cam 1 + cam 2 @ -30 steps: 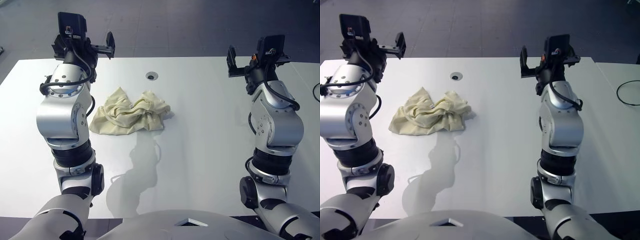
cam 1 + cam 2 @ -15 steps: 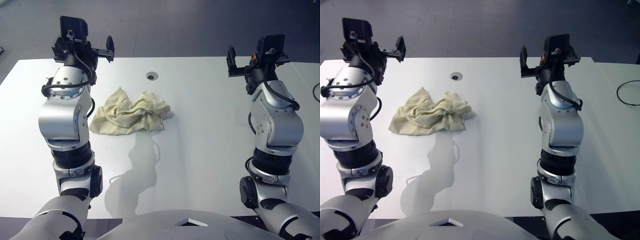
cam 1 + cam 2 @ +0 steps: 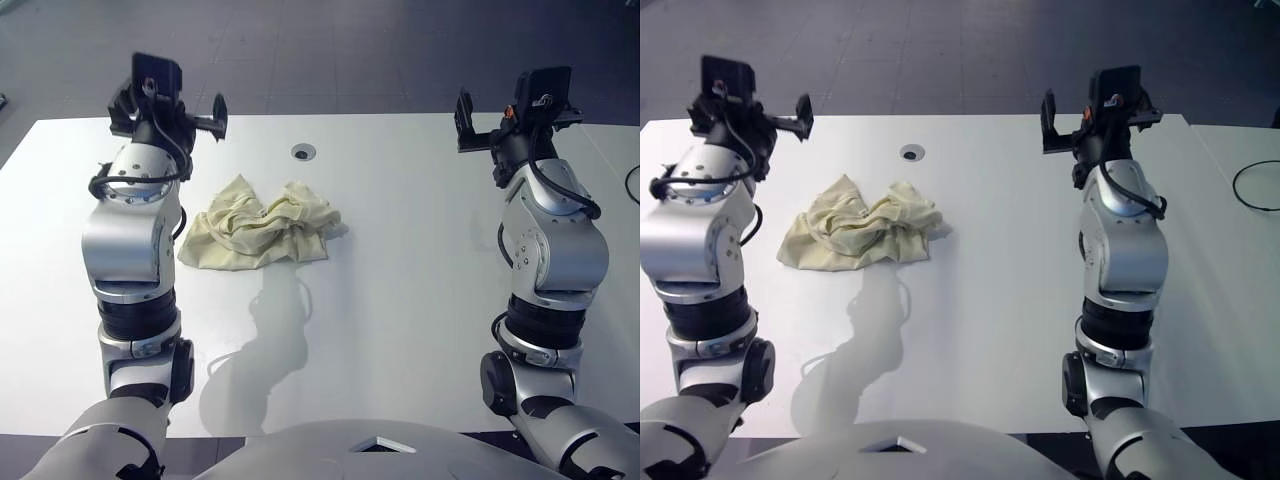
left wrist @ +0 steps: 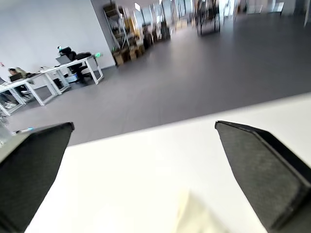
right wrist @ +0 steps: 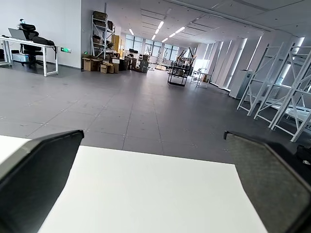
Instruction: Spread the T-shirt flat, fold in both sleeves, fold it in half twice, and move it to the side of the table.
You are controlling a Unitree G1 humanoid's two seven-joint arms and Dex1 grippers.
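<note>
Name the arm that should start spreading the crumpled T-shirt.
Left, probably. The T-shirt lies crumpled close beside the left arm, with the left gripper open beyond it. The right gripper, also open, sits far across the table.

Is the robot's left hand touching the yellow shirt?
Apart. The left eye view shows the left gripper near the far edge of the table, with bare white surface between it and the crumpled T-shirt.

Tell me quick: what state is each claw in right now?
Left claw: open, holding nothing.
Right claw: open, holding nothing.
</note>
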